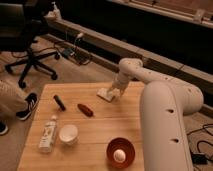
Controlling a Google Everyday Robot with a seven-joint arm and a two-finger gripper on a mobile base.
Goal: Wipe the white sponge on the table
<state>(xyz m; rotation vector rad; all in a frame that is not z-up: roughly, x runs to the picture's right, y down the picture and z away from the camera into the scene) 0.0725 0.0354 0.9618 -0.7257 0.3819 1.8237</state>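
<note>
At the far edge of the worktop (110, 122), the white sponge (103, 93) is lying flat, its long side going left to right. The pincer (114, 90) is touching its right end from above. I cannot tell if it is clenched or released.

The gripper (114, 90) touches the white sponge (105, 93), far on the table (100, 131).

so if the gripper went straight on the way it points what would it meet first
Likely the white sponge: the gripper points down onto it near the table's far edge; contact is unclear.
</note>
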